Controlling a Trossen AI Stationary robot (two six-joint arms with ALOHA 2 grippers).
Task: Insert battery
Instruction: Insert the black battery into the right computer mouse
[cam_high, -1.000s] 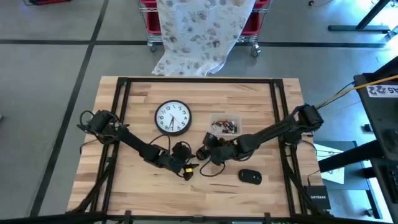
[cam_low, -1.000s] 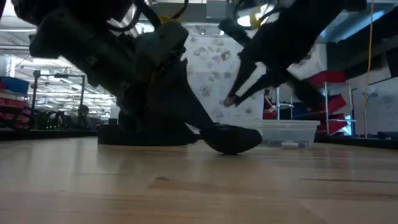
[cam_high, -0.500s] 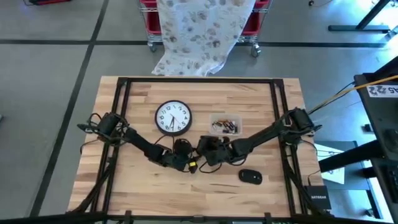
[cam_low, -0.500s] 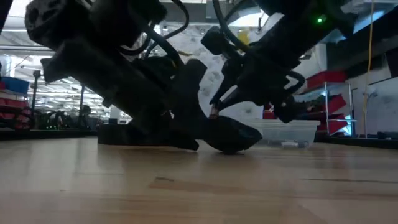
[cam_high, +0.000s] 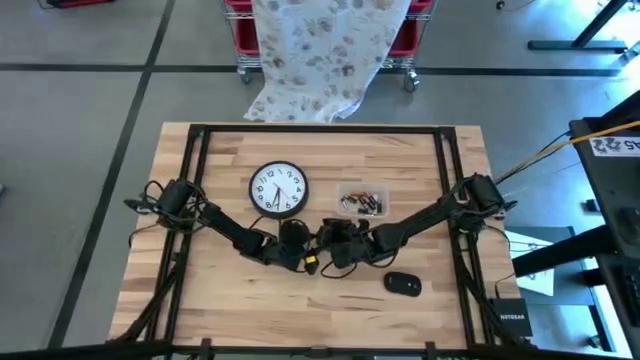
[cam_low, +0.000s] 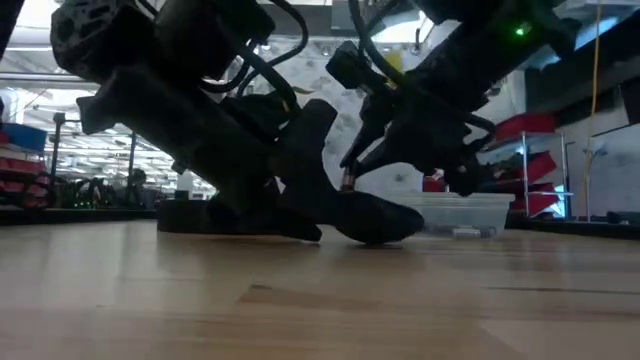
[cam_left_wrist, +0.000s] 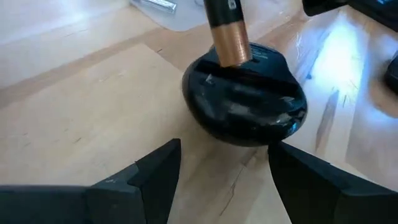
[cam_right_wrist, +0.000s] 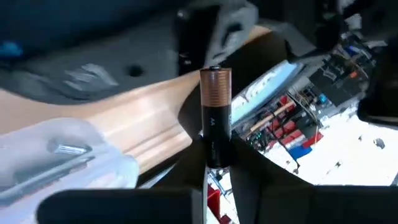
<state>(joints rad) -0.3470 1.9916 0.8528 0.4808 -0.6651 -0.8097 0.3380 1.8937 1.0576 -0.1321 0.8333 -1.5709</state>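
A black domed device (cam_left_wrist: 245, 106) lies on the table nearer the front than the clock and the tray, also seen in the low view (cam_low: 372, 218). My right gripper (cam_high: 327, 247) is shut on a black-and-copper battery (cam_right_wrist: 215, 106). The battery's copper end (cam_left_wrist: 227, 37) points down at the device's top. My left gripper (cam_left_wrist: 224, 155) is open just short of the device, one finger toward each side of it, in the high view (cam_high: 300, 257) close beside my right gripper. The grippers hide the device in the high view. My right gripper pinches the battery's black end (cam_right_wrist: 214, 152) between its two fingers, which lie along the battery. The fingers slant down from the table's right. The copper end sticks out free beyond them and reaches the device's top; I cannot tell whether it touches.
A round wall clock (cam_high: 278, 190) lies at the far centre. A clear tray (cam_high: 362, 202) of batteries sits to its right. A black mouse-shaped piece (cam_high: 403, 284) lies near the front right. Bare wood shows along the near edge (cam_high: 230, 310).
My right gripper has come down and toward the table's left with the battery, bringing its copper end to the device's top. My left gripper has gone a little toward the far edge, closing in on the device. Both arms now crowd together over it.
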